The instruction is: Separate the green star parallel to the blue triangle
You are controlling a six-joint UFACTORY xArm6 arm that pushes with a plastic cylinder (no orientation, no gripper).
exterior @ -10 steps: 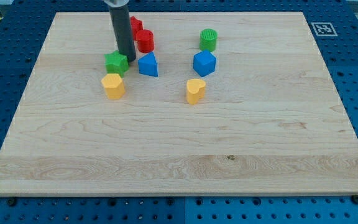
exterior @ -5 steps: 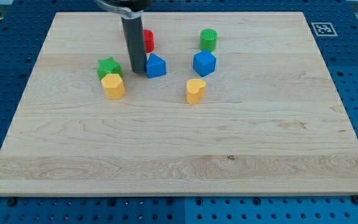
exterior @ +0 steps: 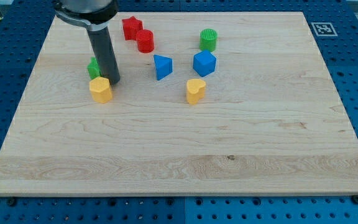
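My tip [exterior: 112, 81] stands on the wooden board [exterior: 179, 155] in its upper-left part, with the dark rod rising toward the view's top; it carries no jaws, so it grips nothing and only presses against things. The green star [exterior: 93, 68] sits just to the view's left of the rod and is mostly hidden behind it, so only a sliver of green shows. A yellow block [exterior: 100, 89] lies just below the star and touches or nearly touches the tip at its left. The blue triangle [exterior: 162, 66] lies to the view's right of the tip, well apart from the star. Above it are a red star [exterior: 132, 28] and a red cylinder [exterior: 145, 42], close together. Farther right are a green cylinder [exterior: 208, 40], a blue cube-like block [exterior: 204, 63] and a yellow heart-like block [exterior: 196, 91].
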